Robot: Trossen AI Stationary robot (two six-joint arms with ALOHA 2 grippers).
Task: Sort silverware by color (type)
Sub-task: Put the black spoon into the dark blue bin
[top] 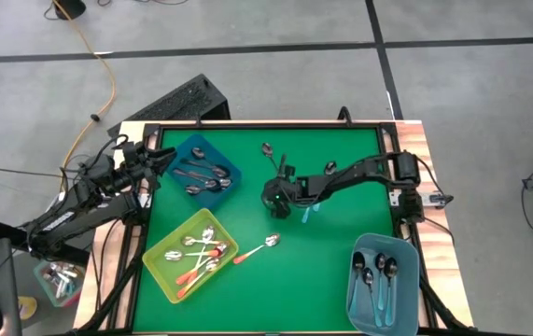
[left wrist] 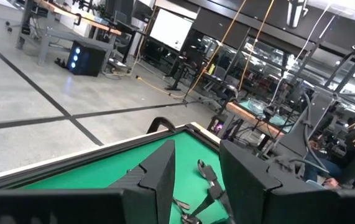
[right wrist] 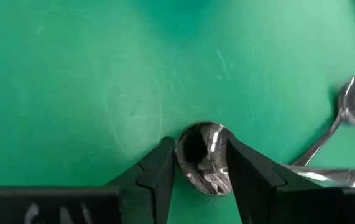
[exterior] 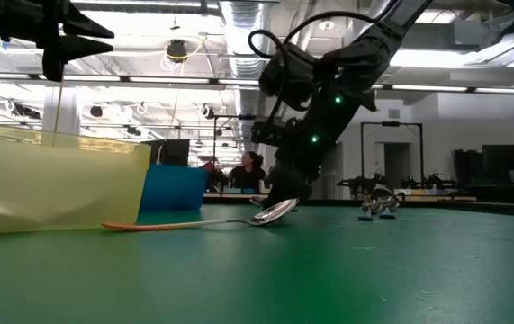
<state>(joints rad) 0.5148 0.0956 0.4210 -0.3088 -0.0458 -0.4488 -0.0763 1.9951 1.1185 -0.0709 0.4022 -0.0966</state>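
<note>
Right gripper (right wrist: 201, 163) is closing on a spoon (right wrist: 203, 155) by its bowl; pinch it and lift straight off the tabletop (right wrist: 71, 81).

Left gripper (left wrist: 196, 180) waits open.

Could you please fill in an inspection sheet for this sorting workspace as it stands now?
Surface: green mat, framed table.
Job's things: orange-handled spoons in yellow bin; one orange-handled spoon loose on mat; dark spoons in dark blue bin; teal-handled spoons in light blue bin; one dark spoon loose toward far edge; teal-handled spoons loose by right arm.
Clutter: nothing seen on mat.
Grippers: right gripper at mat centre, jaws around a spoon bowl; left gripper beside dark blue bin, jaws apart, empty.
Cables: orange cable on floor.
Surroundings: person seated behind the table.
</note>
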